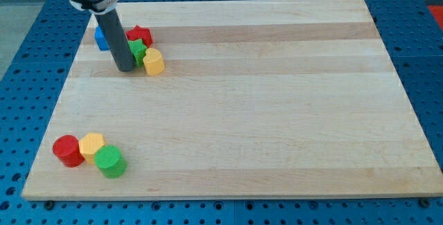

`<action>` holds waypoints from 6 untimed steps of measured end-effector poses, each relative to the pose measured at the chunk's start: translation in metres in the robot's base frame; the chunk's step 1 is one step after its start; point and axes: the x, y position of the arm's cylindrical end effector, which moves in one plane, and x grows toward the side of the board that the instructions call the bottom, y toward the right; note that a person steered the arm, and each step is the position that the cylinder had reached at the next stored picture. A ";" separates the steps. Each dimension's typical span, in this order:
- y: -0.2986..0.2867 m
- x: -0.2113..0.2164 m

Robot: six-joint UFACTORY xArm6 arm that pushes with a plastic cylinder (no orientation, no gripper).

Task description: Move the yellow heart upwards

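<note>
The yellow hexagon (91,145) lies near the board's bottom left corner, wedged between a red cylinder (68,150) on its left and a green cylinder (110,161) at its lower right; all three touch. My tip (125,69) stands on the board at the top left, close to the yellow heart. It is just left of a green star (138,49) and the heart (153,61). A red star (140,35) lies above the green one. A blue block (101,38) is partly hidden behind the rod.
The wooden board (277,100) lies on a blue perforated table (28,38). The board's left edge runs close to both block groups. The arm's body hangs over the top left corner.
</note>
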 end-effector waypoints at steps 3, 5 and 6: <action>0.054 0.043; 0.062 -0.050; 0.067 -0.050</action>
